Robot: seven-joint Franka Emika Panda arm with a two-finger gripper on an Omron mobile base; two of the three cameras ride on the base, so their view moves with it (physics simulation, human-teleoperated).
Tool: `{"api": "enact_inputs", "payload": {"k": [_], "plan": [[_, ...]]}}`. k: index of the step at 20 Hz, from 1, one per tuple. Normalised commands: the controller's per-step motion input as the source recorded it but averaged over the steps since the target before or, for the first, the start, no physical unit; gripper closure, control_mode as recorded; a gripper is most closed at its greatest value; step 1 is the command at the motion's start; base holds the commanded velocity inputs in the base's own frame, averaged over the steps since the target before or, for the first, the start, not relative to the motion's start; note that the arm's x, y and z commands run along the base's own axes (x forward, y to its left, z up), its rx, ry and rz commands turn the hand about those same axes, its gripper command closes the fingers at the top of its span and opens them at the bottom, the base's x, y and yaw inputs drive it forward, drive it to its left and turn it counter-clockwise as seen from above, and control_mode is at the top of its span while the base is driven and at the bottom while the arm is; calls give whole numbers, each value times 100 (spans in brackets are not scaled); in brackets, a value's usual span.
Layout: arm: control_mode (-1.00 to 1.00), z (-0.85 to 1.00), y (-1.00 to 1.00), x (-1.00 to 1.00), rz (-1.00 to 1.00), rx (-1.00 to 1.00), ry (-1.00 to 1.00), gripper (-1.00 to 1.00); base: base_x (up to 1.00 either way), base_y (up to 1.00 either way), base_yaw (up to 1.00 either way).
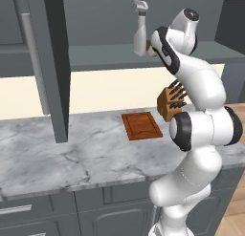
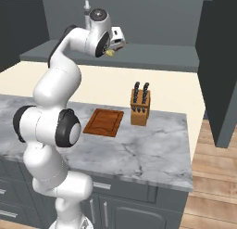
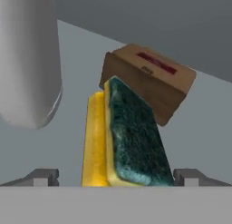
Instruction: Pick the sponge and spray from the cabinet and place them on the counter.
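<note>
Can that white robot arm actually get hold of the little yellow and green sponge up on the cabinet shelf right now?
Probably yes: the yellow sponge with the dark green top lies between the open gripper tips. A small brown box touches its far end, not blocking.

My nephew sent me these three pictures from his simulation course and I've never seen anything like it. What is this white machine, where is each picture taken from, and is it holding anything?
The white machine is a robot arm on a mobile base, in a computer-rendered kitchen. Two pictures come from cameras on the base, behind the arm to its left and right. The third looks out from the hand itself.

On the marble counter lie a wooden cutting board and a knife block. The arm reaches up into the open cabinet, where a spray bottle stands on the shelf.

In the hand view, the gripper is open with a yellow-and-green sponge between its fingertips, and a small brown box behind it. Nothing is held yet.
</note>
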Motion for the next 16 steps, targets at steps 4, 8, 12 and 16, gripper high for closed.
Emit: {"api": "enact_inputs", "payload": {"k": [4, 8, 12, 16], "plan": [[-100, -9, 1, 31, 0, -4, 0, -100, 0, 0, 0], [-100, -9, 0, 40, 0, -4, 0, -100, 0, 0, 0], [-100, -3, 4, 21, 0, -3, 0, 100, 0, 0, 0], [-100, 0, 0, 0, 0, 0, 0, 100, 0, 0, 0]]}}
